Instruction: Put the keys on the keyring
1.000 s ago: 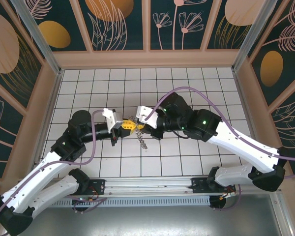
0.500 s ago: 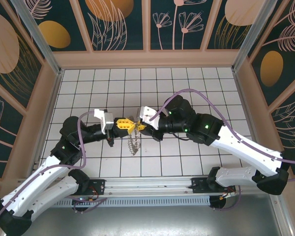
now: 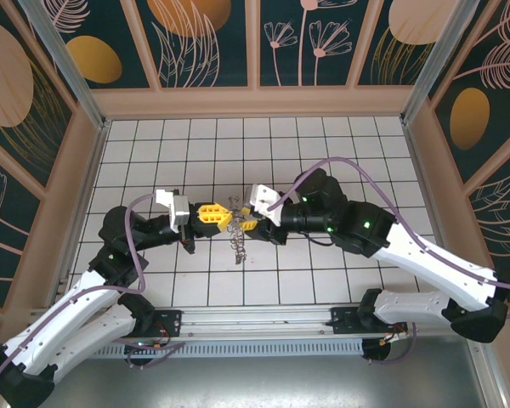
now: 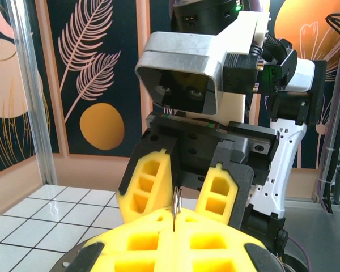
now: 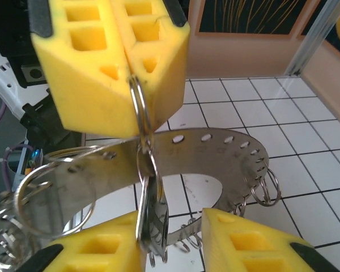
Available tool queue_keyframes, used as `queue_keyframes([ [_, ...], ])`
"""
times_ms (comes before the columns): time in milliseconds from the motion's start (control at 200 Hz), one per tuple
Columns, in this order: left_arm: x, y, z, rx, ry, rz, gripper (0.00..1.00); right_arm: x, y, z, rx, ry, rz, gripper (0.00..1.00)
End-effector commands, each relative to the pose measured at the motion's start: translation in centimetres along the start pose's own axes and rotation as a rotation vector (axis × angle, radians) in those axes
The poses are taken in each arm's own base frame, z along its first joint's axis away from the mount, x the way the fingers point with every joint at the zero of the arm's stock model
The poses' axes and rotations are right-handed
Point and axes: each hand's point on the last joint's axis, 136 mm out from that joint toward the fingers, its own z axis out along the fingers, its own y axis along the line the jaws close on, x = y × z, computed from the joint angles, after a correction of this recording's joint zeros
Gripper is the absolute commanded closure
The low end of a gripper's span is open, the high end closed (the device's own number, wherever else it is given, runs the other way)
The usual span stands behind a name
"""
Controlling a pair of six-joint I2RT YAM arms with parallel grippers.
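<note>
The keys (image 5: 154,212), a small silvery key on a thin wire loop (image 5: 140,102), hang from my left gripper (image 5: 135,79), which is shut on that loop. The keyring (image 5: 215,148), a flat grey metal ring with holes and small wire loops along its rim, hangs in the air at the same loop. My right gripper (image 5: 178,226) stands open below, and the key rests against its left finger. From above, the left gripper (image 3: 224,214) and right gripper (image 3: 245,223) face each other tip to tip, the keyring (image 3: 236,240) dangling between them. The loop (image 4: 178,199) shows edge-on in the left wrist view.
A white tiled floor (image 3: 323,153) lies under both arms, enclosed by tan walls (image 3: 255,100) with dark patterned panels. A metal rail (image 3: 255,319) runs along the near edge by the arm bases. Purple cables (image 3: 340,160) arch over both arms.
My right gripper's jaws have opened and let go of the key. Both grippers rose a little, and the keyring has swung beneath them.
</note>
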Motion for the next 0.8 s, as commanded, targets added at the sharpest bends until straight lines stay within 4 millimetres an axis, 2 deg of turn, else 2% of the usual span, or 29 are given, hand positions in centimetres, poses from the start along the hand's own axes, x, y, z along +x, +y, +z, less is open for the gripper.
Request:
queue_keyframes([
  [0,-1.7,-1.1,-0.2,0.038,-0.058,0.040,1.00,-2.4,-0.9,-2.4,0.075,-0.111,-0.011,0.69],
  [125,-1.5,-1.1,-0.3,0.040,-0.047,0.037,1.00,-3.7,-0.8,-3.8,0.092,-0.171,-0.027,0.67],
  [215,-1.5,-1.2,-0.3,0.044,-0.043,0.037,1.00,-4.3,-0.4,-3.9,0.073,-0.197,-0.037,0.67],
  [611,-1.2,-1.4,-0.3,0.058,-0.036,0.033,1.00,-5.4,0.7,-1.9,-0.019,-0.255,-0.052,0.66],
  [796,-1.2,-1.4,-0.3,0.058,-0.034,0.032,1.00,-5.2,1.2,-1.2,-0.057,-0.252,-0.046,0.66],
])
